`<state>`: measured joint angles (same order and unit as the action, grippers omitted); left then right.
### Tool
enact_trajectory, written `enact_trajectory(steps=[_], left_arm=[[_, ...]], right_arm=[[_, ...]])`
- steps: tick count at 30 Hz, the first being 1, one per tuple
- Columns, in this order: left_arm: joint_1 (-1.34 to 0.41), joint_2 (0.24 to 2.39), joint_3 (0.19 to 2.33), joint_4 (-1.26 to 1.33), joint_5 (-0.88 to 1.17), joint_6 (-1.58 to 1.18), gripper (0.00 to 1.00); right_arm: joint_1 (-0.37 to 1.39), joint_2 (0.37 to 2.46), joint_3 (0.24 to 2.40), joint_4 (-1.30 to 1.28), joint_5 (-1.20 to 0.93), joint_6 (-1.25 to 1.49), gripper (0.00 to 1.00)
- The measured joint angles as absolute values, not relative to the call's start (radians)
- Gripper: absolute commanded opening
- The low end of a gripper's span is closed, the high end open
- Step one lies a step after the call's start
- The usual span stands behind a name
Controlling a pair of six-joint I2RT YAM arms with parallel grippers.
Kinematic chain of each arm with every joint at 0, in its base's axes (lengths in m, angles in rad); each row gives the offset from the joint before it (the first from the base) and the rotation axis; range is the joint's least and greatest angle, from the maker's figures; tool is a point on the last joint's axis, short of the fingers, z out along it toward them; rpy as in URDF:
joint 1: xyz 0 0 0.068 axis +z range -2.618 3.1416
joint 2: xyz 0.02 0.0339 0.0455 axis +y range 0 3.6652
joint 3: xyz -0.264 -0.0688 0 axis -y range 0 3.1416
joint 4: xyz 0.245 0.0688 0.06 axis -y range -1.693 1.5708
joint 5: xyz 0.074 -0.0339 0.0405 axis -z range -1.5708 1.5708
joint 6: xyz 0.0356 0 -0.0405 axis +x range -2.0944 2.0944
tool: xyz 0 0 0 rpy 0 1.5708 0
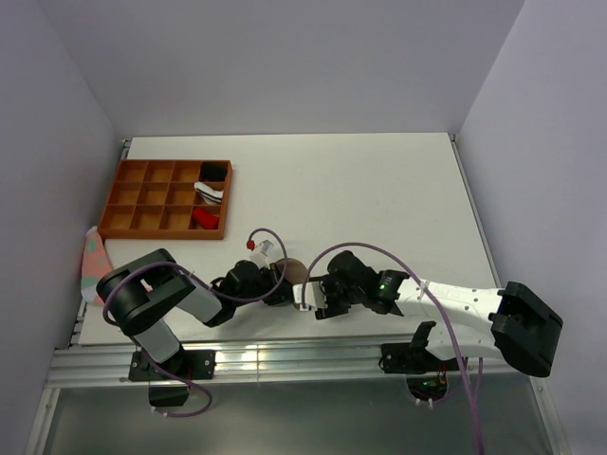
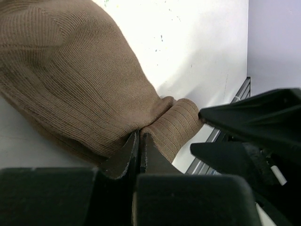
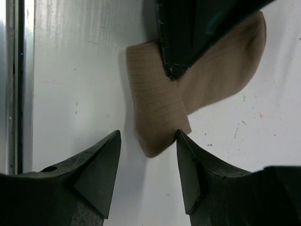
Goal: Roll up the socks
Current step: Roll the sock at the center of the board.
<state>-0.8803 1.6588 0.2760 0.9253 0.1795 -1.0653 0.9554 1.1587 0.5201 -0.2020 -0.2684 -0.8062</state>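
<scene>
overhead view: a white counter [image 1: 379, 199] with two black robot arms meeting at the lower centre of the frame, over a tan sock [image 1: 294, 269]. the left tool [image 1: 275, 281] comes in from the left and the right tool [image 1: 309, 296] from the right, close together at the sock. in the upper left sits a brown wooden tray [image 1: 142, 230] split into small compartments; its right-hand compartments hold a few dark, white and red items too small to identify. a pink and green cloth [image 1: 95, 261] lies at the far left edge of the counter.

left wrist view: the left tool [image 2: 138, 136] is closed, its two fingers pinching a fold of the ribbed sock [image 2: 70, 70], which fills the upper left of the frame and lies on the counter. the other arm's black fingers show at the right.

right wrist view: the right tool [image 3: 148, 132] is open, its fingers spread apart and holding nothing. the sock [image 3: 160, 103] lies bent on the counter, its ribbed end reaching down between the two fingertips and touching the right-hand one. the left tool's dark finger covers part of the sock at the top.
</scene>
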Motion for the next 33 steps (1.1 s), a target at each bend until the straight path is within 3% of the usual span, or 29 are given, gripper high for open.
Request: enact_trajectory(steps=[18,25,28,33], left_arm=[[-0.861,1.696,0.273,0.965,0.239,-1.07,0.0],[-0.85,1.71,0.279,0.971,0.28,-1.068,0.0],[-0.844,1.692,0.281,0.948,0.284,-1.068,0.02],[-0.834,1.555,0.306,0.725,0.248,-1.055,0.15]], right_arm=[[1.056,1.272,0.475,-0.047,-0.111,-0.862,0.54],[1.06,1.332,0.54,-0.078,-0.082,-0.857,0.18],[1.065,1.332,0.544,-0.09,-0.071,-0.853,0.14],[1.076,1.329,0.544,-0.085,-0.067,-0.845,0.13]])
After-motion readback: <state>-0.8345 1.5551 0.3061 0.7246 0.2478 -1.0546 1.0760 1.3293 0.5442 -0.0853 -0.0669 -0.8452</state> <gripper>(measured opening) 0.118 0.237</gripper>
